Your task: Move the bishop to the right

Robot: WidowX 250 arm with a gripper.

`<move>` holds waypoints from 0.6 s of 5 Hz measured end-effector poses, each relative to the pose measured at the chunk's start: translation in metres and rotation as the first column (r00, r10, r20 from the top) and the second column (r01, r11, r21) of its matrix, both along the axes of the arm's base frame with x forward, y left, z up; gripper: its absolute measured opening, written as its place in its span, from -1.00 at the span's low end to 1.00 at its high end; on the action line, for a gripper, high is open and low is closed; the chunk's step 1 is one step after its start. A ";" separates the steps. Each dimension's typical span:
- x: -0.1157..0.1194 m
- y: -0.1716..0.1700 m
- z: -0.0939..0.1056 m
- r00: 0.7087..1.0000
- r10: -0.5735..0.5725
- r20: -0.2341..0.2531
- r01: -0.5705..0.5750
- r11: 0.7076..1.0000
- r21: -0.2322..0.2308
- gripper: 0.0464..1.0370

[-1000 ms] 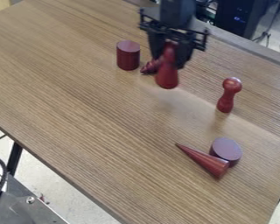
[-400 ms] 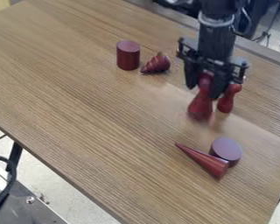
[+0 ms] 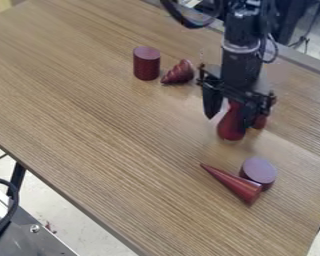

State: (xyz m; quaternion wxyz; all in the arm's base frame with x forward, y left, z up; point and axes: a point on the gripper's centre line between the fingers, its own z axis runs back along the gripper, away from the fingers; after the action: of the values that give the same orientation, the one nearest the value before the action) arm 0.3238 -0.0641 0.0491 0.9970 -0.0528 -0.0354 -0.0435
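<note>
showing between the fingers of the tool: bishop | grip: released, fingers spread, one apart from it

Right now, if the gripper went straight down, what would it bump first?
Probably the wooden table. The gripper points down with its fingers apart, the red bishop between them. Depth is hard to judge, so the bishop's top might get bumped first.

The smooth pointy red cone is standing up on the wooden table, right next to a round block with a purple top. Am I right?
Not quite: the cone isn't standing up. The camera view shows the smooth pointy red cone lying on its side on the wooden table, right next to a round block with a purple top.
</note>
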 end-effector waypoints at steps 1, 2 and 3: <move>-0.002 0.000 0.000 1.000 0.004 0.009 -0.004 1.000 0.025 0.93; 0.000 0.000 0.021 0.997 0.013 0.079 -0.016 0.999 0.036 0.93; 0.000 0.003 0.040 0.991 0.025 0.129 -0.032 0.998 0.054 0.92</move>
State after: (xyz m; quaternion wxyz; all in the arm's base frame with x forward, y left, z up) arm 0.3240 -0.0609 0.0895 0.9943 -0.0213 -0.0991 -0.0337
